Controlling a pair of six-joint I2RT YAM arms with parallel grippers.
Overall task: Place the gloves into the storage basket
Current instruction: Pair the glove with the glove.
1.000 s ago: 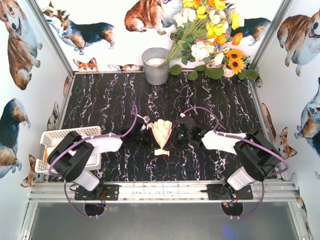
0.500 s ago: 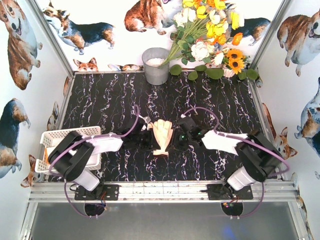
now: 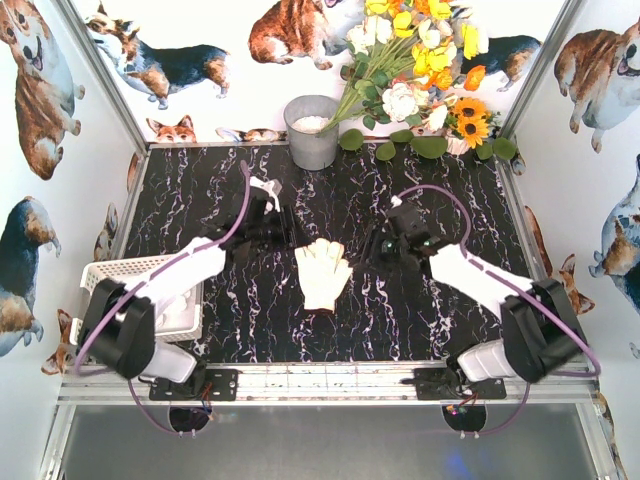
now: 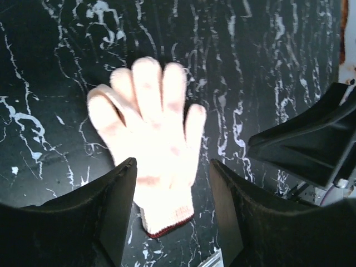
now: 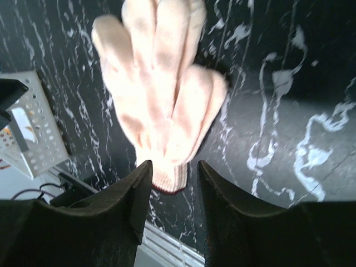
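Left end effector (image 3: pixel 285 230) and right end effector (image 3: pixel 383 246) have spread, released and drawn back; the cream glove (image 3: pixel 323 272) lies flat on the surface (image 3: pixel 450 200), not yet in the storage basket (image 3: pixel 112 271).

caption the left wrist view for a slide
Open jaws frame a cream glove lying flat on the black marble table.

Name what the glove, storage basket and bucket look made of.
The glove looks like cream knitted cotton, soft and matte, with a dark-red cuff. The storage basket seems moulded white plastic, its walls perforated. The bucket looks like dull grey galvanised metal.
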